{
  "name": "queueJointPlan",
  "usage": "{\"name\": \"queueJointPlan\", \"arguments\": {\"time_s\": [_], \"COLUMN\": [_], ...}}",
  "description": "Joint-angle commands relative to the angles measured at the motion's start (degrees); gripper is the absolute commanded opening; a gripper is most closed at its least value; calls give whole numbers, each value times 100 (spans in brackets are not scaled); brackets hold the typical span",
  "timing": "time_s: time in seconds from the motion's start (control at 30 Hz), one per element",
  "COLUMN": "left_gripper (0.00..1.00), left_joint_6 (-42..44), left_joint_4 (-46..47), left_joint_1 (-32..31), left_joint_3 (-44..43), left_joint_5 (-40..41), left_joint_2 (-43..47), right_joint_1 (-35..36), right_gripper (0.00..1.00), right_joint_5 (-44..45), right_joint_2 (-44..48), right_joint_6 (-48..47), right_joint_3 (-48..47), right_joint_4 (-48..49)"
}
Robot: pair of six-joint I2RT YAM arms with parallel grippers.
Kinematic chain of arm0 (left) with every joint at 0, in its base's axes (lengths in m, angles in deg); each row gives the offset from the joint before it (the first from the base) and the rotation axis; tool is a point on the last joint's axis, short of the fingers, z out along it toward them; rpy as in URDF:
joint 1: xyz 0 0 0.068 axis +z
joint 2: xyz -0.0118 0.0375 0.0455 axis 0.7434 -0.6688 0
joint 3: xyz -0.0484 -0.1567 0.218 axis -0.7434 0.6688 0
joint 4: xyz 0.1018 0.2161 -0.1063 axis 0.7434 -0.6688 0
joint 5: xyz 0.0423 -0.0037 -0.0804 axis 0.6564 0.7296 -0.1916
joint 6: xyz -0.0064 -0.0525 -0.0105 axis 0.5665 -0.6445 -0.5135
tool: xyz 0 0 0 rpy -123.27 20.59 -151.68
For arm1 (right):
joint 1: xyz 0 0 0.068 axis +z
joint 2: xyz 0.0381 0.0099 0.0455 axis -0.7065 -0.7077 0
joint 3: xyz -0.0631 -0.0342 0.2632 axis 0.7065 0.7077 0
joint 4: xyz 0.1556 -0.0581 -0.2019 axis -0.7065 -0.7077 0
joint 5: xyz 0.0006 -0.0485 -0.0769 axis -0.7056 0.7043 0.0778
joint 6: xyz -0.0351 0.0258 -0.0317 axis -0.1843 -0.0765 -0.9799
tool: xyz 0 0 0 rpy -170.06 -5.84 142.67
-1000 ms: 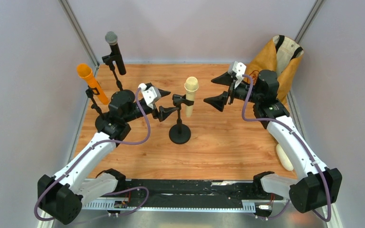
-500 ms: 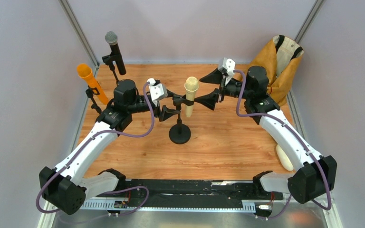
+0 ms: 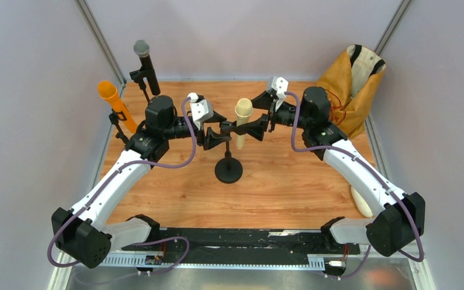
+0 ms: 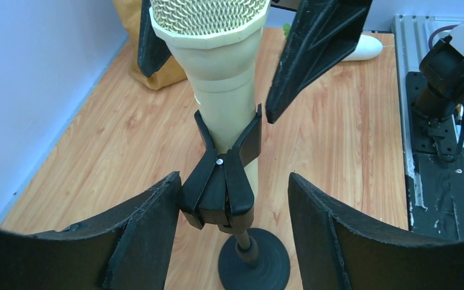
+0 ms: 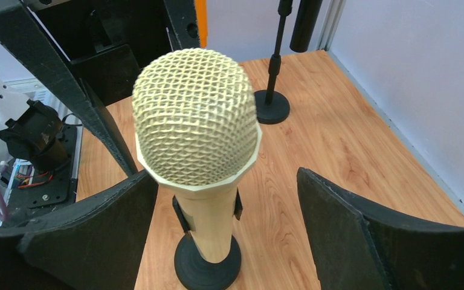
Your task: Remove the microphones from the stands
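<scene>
A cream microphone (image 3: 243,118) stands upright in the black clip (image 3: 226,128) of a short black stand (image 3: 228,170) mid-table. My left gripper (image 3: 222,129) is open, its jaws either side of the clip (image 4: 223,181) just below the microphone body (image 4: 223,90), not touching. My right gripper (image 3: 252,116) is open, its jaws either side of the microphone (image 5: 196,133) just under the mesh head, with gaps on both sides. The stand base shows in the left wrist view (image 4: 254,263) and in the right wrist view (image 5: 208,260). The right gripper's fingers (image 4: 314,42) flank the body just under the head.
An orange microphone (image 3: 113,103) and a black one with a grey head (image 3: 145,60) stand on their own stands at the back left. A yellow bag (image 3: 350,78) sits at the back right. A white object (image 3: 361,199) lies by the right wall.
Both grippers have closed in on the cream microphone: the right arm moved left to straddle it, the left arm moved right to straddle the clip. Both stay open.
</scene>
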Motion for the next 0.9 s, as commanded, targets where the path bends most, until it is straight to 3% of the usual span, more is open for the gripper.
{"name": "queueJointPlan", "arguments": {"time_s": [0.0,0.27,0.4,0.5,0.63,0.73,0.87], "left_gripper": [71,71,71,71,71,62,59], "left_joint_6": [-304,-382,-404,-406,-362,-340,-255], "left_joint_4": [254,518,600,588,605,607,604], "left_joint_1": [25,20,26,21,23,19,20], "left_joint_3": [-156,38,111,114,172,198,270], "left_joint_5": [-386,-263,-41,91,125,99,109], "left_joint_2": [-27,68,76,21,-18,-39,-28], "right_joint_1": [32,189,211,241,268,278,277], "right_gripper": [88,67,63,49,47,47,46], "right_joint_5": [85,-15,28,66,77,152,216], "right_joint_2": [105,190,200,218,244,307,376], "right_joint_6": [154,63,11,-33,-34,-41,-69], "right_joint_3": [-48,73,123,146,174,230,269], "right_joint_4": [422,526,526,535,531,552,570]}}
